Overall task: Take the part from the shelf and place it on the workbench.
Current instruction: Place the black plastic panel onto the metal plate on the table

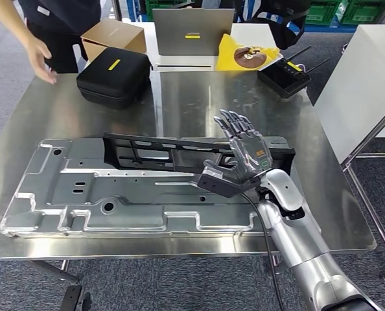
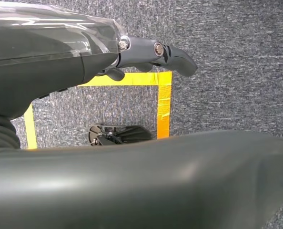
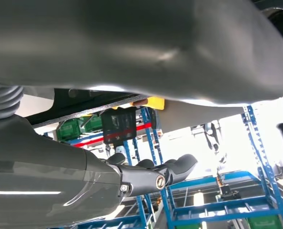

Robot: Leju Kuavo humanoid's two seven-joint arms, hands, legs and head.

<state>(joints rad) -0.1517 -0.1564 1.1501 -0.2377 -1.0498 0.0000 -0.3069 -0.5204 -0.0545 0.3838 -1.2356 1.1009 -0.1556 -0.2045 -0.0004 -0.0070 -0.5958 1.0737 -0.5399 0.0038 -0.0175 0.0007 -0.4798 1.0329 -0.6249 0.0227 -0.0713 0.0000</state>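
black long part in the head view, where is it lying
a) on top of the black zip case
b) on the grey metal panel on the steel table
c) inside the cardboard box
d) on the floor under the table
b: the black long part lies across the far side of the grey metal panel on the steel table, with the right robot hand spread open at its right end.

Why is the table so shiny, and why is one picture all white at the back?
Head view: the steel workbench mirrors overhead light, sharp throughout. Right wrist view: bright background washes out behind the blue racks; the close right hand looks blurry. Left wrist view: evenly lit carpet.
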